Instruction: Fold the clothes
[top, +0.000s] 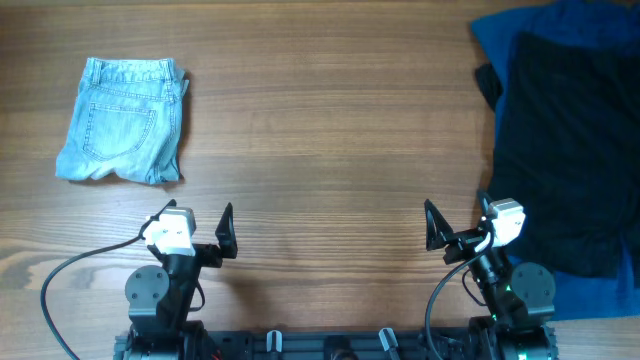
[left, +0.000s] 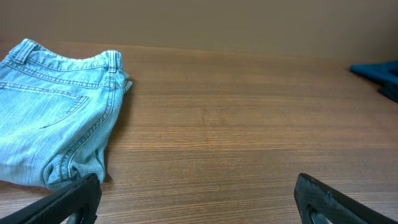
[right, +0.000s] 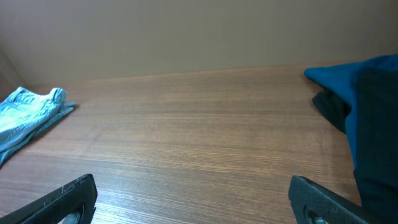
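The light blue denim shorts (top: 122, 120) lie folded at the far left of the table, back pocket up. They also show in the left wrist view (left: 53, 112) and at the left edge of the right wrist view (right: 28, 112). My left gripper (top: 195, 225) is open and empty near the front edge, just in front of the shorts; its fingers show in the left wrist view (left: 196, 199). My right gripper (top: 455, 225) is open and empty at the front right, with its fingers in the right wrist view (right: 193, 202).
A large black garment (top: 560, 150) lies on a dark blue cloth (top: 540, 30) at the right side, beside my right gripper. Both show in the right wrist view, the garment (right: 376, 124) on the cloth (right: 339, 74). Bare wooden table (top: 330, 130) lies between.
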